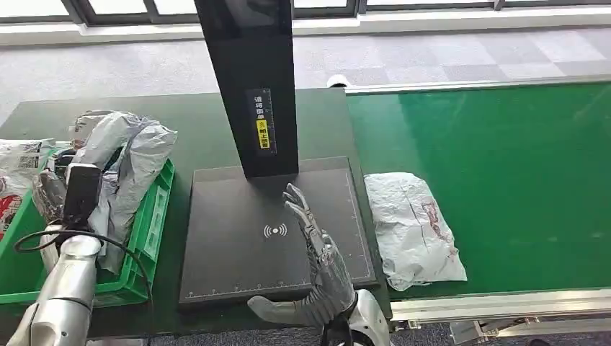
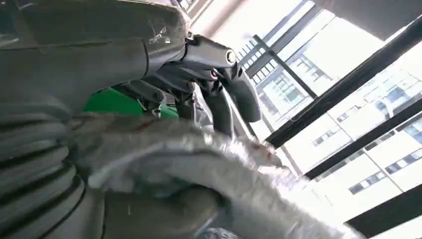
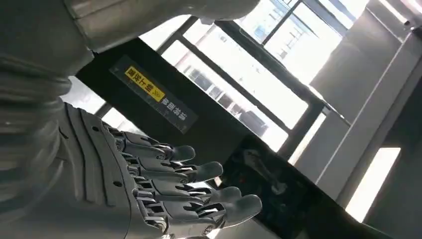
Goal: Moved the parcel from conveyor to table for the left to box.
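Parcel (image 1: 416, 228), one grey crumpled bag, lies on the green conveyor (image 1: 504, 166) just beside the desk (image 1: 180, 115). Right hand (image 1: 317, 263) hovers over the black scanner pad (image 1: 238, 238), fingers spread, holding nothing. Left hand (image 2: 209, 84) grips a grey bag (image 1: 126, 166) over the green bin (image 1: 148, 238).
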Controlling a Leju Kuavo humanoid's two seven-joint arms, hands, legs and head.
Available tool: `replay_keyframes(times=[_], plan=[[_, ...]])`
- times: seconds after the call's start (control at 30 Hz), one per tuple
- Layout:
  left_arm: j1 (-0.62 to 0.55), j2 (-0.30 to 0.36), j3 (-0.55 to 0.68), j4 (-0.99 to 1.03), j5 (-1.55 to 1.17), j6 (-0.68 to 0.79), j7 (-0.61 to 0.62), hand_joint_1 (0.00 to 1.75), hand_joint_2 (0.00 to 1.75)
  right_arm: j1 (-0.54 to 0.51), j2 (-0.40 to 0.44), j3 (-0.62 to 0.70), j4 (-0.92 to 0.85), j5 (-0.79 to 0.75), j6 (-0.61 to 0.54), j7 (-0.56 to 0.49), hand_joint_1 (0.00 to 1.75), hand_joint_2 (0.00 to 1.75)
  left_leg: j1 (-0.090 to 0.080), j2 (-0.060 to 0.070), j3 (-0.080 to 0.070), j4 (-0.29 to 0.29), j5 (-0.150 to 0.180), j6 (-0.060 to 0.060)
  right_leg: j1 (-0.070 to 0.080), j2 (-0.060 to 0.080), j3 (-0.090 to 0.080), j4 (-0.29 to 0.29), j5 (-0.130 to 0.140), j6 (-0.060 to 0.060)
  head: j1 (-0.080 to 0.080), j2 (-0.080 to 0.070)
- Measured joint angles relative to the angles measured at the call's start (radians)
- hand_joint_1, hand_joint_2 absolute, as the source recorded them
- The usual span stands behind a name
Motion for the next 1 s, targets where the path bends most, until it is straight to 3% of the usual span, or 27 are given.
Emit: replay_keyframes(times=[0.2,0.4,0.73,1.0], plan=[[0.096,-0.039,0.016,-0.176,0.226,-0.013,-0.115,0.00,0.00,-0.009,0.000,-0.018,0.029,-0.010,-0.003,0.002,0.00,1.75,0.000,0.001,0.002,0.000,-0.001,0.000,-0.001,0.002,0.001,0.000,-0.001,0.000,0.000,0.000],[0.165,-0.065,0.016,-0.308,0.253,-0.013,-0.110,0.00,0.00,-0.009,0.000,-0.033,0.047,-0.008,-0.003,-0.005,0.00,1.75,0.000,0.000,0.002,0.000,-0.002,0.001,-0.002,0.001,0.002,0.000,-0.002,0.000,0.000,0.000],[0.204,-0.076,0.016,-0.365,0.277,-0.018,-0.112,0.00,0.00,-0.009,0.000,-0.035,0.059,-0.006,-0.003,-0.008,0.00,1.75,0.000,0.001,0.003,0.000,-0.001,0.000,-0.002,0.001,0.002,0.000,-0.001,0.000,0.000,0.000],[0.300,-0.126,-0.026,-0.493,0.314,-0.043,-0.078,0.00,0.00,0.028,0.002,-0.058,0.059,0.021,-0.003,-0.006,0.00,1.75,0.000,0.000,0.003,0.000,-0.001,0.001,-0.002,0.000,0.003,0.000,-0.002,0.000,0.000,0.000]])
